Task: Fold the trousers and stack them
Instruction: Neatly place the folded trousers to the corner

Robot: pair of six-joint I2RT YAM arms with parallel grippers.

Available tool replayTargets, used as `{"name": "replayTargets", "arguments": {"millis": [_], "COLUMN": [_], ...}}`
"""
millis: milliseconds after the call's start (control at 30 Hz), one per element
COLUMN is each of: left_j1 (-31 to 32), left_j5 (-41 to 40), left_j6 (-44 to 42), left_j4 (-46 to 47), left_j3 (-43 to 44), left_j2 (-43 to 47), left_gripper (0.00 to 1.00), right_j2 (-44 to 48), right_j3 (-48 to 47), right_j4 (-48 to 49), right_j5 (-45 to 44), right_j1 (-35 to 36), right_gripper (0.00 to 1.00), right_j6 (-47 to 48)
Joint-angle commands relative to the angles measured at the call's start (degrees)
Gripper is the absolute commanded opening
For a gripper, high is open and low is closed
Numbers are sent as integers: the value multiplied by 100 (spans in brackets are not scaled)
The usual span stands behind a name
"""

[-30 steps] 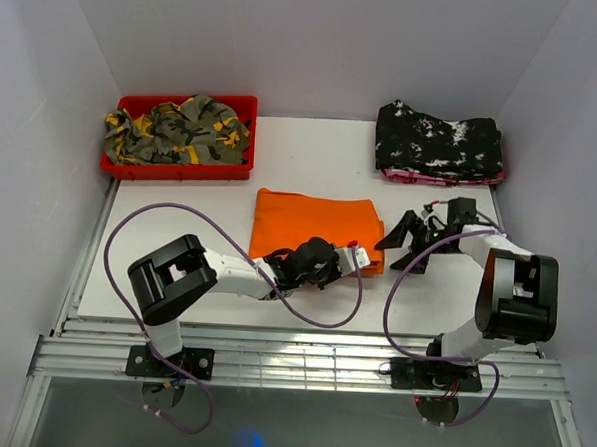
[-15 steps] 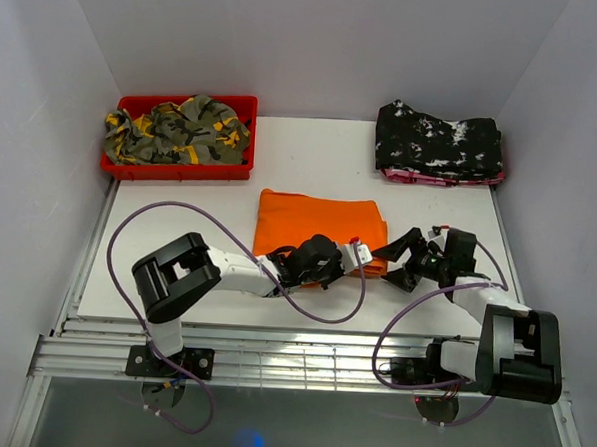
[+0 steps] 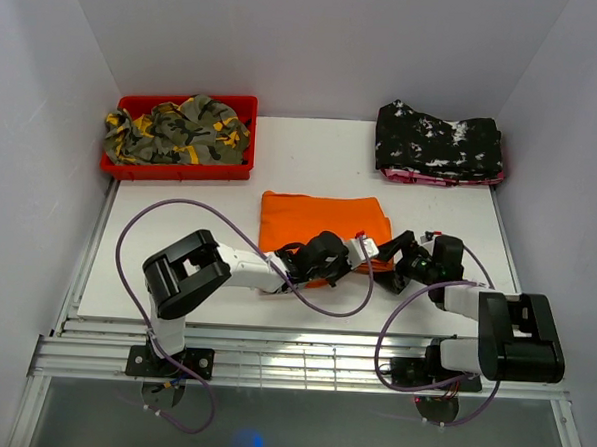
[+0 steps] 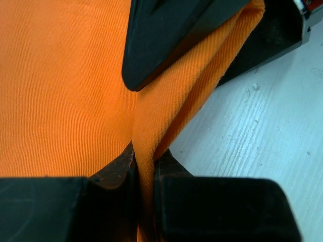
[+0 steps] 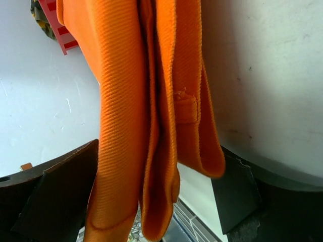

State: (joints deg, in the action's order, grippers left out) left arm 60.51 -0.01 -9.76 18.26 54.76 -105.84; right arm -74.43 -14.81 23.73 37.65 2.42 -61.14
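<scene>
A: Left end effector [image 3: 365,250]?
B: Clenched on a fold at the near right corner of the plain bright orange soft-fabric trousers [image 3: 319,220]. The cloth is pinched thin between the fingers.
A: Right end effector [image 3: 397,262]?
B: Released, jaws wide and astride the layered edge of that same corner. Can't tell if it touches.
A: Trousers' position?
B: A folded rectangle in the middle of the white tabletop [image 3: 312,154], a little toward the near edge.
</scene>
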Motion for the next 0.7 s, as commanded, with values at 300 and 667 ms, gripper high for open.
{"name": "replayTargets", "arguments": {"millis": [300,667], "left_j1": [-171,-180], "left_j5": [264,370], "left_j6": [440,501], "left_j4": [37,-16], "left_j3": [562,623], "left_j2": [-340,-376], "left_gripper": [0,0], "right_j2": [-423,-1170], "right_j3": [75,-259], "right_j4": [1142,1784], "right_j5": [-354,-434], "right_j1": [101,136], "right_gripper": [94,61], "right_j6": [-469,-275]}}
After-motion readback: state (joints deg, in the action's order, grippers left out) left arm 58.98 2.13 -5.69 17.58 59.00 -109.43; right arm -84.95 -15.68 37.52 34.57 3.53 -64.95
